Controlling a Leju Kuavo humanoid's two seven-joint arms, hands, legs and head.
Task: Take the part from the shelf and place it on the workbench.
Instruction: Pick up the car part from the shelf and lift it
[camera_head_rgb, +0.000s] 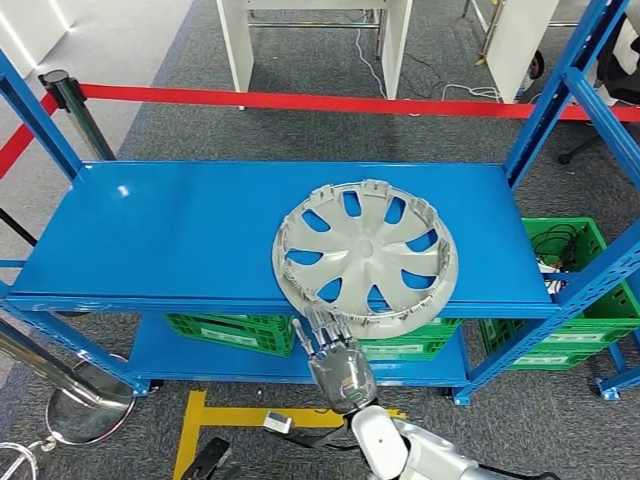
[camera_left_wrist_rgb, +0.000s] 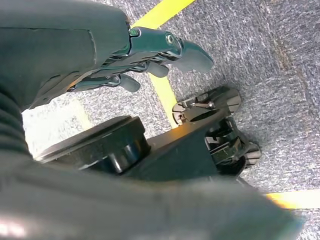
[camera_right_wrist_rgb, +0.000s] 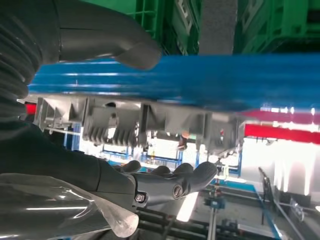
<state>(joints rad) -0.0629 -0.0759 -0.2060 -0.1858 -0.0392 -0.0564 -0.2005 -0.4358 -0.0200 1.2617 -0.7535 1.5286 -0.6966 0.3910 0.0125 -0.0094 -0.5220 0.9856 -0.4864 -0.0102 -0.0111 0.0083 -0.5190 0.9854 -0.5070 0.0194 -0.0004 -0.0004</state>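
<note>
1. Grey carpet all round, a red barrier tape (camera_head_rgb: 302, 101) strung across the back, green crates (camera_head_rgb: 226, 332) tucked on the lower level, and up front a blue shelf (camera_head_rgb: 151, 230) carrying the one thing that matters.
2. There it is: the part (camera_head_rgb: 365, 255), a silver-grey wheel cover with spoke cut-outs, lying flat on the shelf just ahead of the right hand, its near rim poking out past the shelf's front lip.
3. Handling call: thin moulded plastic by the look of it, so light and fairly stiff, but broad and smooth-faced, likely to tip or slide if pinched at one point only. The small clip tabs round the rim look breakable.
4. Best hold, I'd say, is that overhanging near rim: thumb on one face, fingers on the other, clear of the tabs.
5. And the right hand (camera_head_rgb: 337, 356) is lining up for just that! Fingers spread apart, holding nothing, tips right at the rim's near edge.
6. From the right wrist view, the thumb (camera_right_wrist_rgb: 132, 47) lies on one side of the shelf edge and the fingers (camera_right_wrist_rgb: 177, 180) on the other, with the part's ribbed rim in the gap. Whether anything touches yet, hard to tell from here.
7. Left hand (camera_left_wrist_rgb: 151, 55) hangs low over the carpet by a yellow floor line (camera_left_wrist_rgb: 162, 85), fingers loosely apart, carrying nothing.
</note>
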